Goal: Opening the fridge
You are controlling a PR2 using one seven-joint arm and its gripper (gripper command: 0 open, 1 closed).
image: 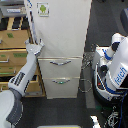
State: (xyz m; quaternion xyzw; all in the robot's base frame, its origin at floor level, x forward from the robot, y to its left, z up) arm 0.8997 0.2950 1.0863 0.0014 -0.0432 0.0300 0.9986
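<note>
step: grasp/pull phase of opening the fridge (62,35). Arm reaches up from the exterior view's lower left, jaws (37,46) at the upper door's left edge, low on that door.
fridge pos: directly beside the jaws on the exterior view's right, seems touching at the door edge. Two lower drawers sit below and to the right of the jaws.
door state: upper door looks shut on the jaw side. Door face seems in line with the drawers, and a pale strip (31,17) runs up above the jaws. Can't tell if the strip is the door edge or a handle.
jaws: can't tell if apart or clamped. Res too low and the fingers blur into the door edge. Prob hooked on or around the edge, but that's a guess.
sticker (43,8): green logo, well above the jaws, top of door.
drawer handles: upper (60,62) and lower (60,80), both drawers look shut, not involved.
behind jaws: tan wooden cabinet (14,50) on the exterior view's left, close to the forearm.
other: white/blue robot (112,65) well apart, far side of the fridge from the jaws.
next move: needs a firm hold on the edge, then an arc pull about the hinge, away from the fridge body, not a straight tug. Wrist must rotate w/ the door.
risk: slip off the edge. Elbow may hit the cabinet as the door swings.
</note>
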